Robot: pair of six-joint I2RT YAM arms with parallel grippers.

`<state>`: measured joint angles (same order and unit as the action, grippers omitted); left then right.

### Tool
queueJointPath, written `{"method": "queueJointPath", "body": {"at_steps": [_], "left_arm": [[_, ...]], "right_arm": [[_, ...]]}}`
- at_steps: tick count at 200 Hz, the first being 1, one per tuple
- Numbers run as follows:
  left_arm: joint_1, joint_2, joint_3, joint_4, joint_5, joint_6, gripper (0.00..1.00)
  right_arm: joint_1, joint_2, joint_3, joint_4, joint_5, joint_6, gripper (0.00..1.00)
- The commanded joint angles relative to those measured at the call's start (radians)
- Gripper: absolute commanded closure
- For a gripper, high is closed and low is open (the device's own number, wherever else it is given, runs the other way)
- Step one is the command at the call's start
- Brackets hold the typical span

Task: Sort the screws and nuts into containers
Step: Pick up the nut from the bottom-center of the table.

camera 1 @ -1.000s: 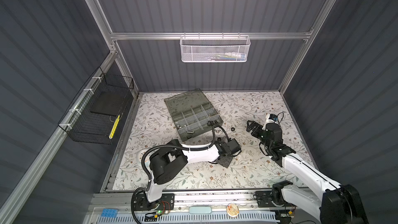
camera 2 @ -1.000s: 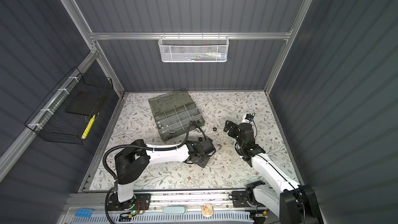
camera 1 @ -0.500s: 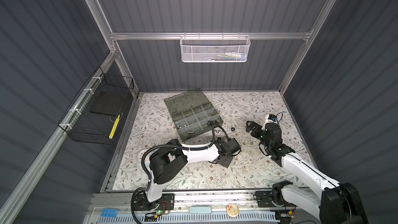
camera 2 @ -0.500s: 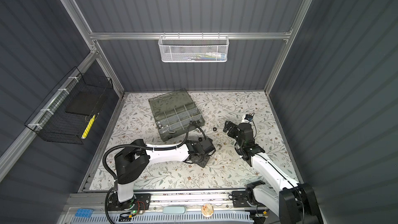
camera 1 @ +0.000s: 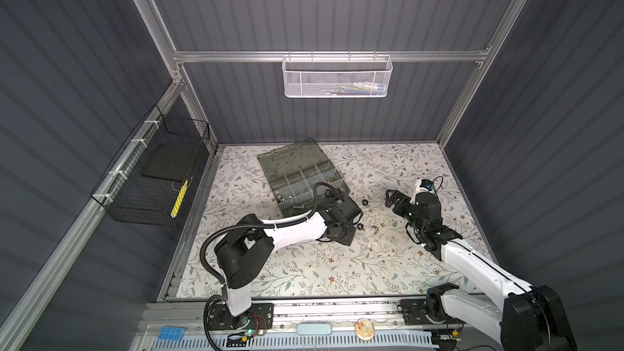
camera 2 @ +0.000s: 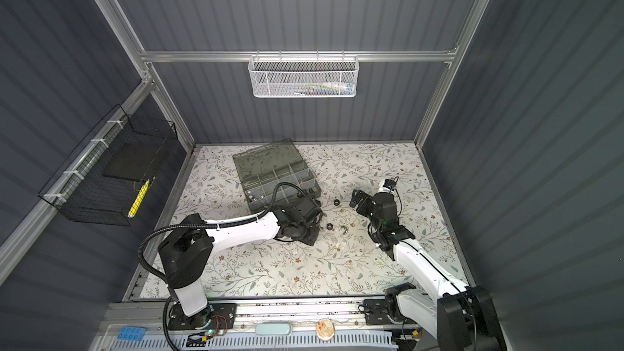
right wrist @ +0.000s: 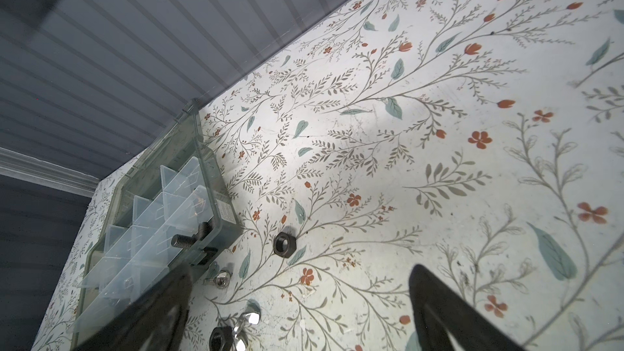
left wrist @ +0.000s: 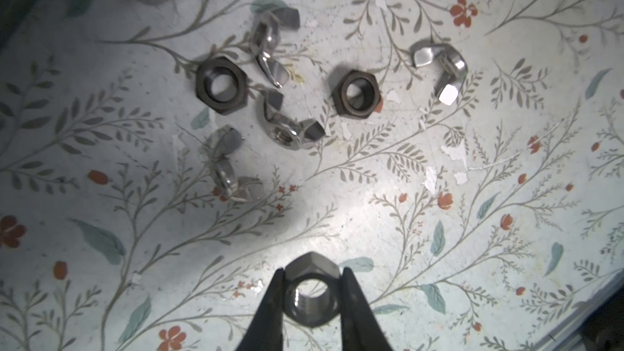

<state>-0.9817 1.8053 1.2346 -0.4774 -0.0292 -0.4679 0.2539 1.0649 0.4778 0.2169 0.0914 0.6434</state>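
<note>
In the left wrist view my left gripper (left wrist: 311, 287) is shut on a grey hex nut (left wrist: 311, 298), pinched by its flats just over the floral mat. Beyond it lie loose nuts: two dark hex nuts (left wrist: 221, 85) (left wrist: 358, 93) and several silver wing nuts (left wrist: 287, 126). The containers are the compartments of the grey-green organizer (camera 1: 304, 177), just behind the left wrist. Black screws (right wrist: 184, 241) lie in a compartment near its corner. My right gripper (right wrist: 300, 298) is open and empty, hovering right of the pile. A lone dark nut (camera 1: 364, 202) lies on the mat in front of it.
The organizer's smoky lid (camera 2: 260, 158) lies open towards the back wall. A white mesh basket (camera 1: 337, 77) hangs on the back rail. A black wire basket (camera 1: 152, 177) hangs on the left wall. The mat's front half holds the arms and loose nuts.
</note>
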Motion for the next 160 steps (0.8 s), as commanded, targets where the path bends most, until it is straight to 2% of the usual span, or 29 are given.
{"method": "queueJointPath", "body": {"at_steps": [1,62,102,118,160], "left_arm": [[0.032,-0.045,-0.005,-0.015,0.015,0.013,0.76],[0.150,-0.113,0.040,-0.072,0.011,0.072,0.76],[0.267,-0.150,0.060,-0.074,0.061,0.091,0.76],[0.325,-0.158,0.057,-0.062,0.084,0.091,0.76],[0.491,-0.176,0.032,-0.012,0.204,0.056,0.75]], "right_arm": [[-0.004,0.007,0.002,0.013,-0.019,-0.005,0.01],[0.035,0.037,0.024,0.033,-0.058,-0.038,0.01],[0.166,0.047,0.057,0.053,-0.018,-0.132,0.01],[0.215,0.093,0.068,0.070,-0.017,-0.162,0.01],[0.334,0.138,0.101,0.100,-0.016,-0.265,0.01]]}}
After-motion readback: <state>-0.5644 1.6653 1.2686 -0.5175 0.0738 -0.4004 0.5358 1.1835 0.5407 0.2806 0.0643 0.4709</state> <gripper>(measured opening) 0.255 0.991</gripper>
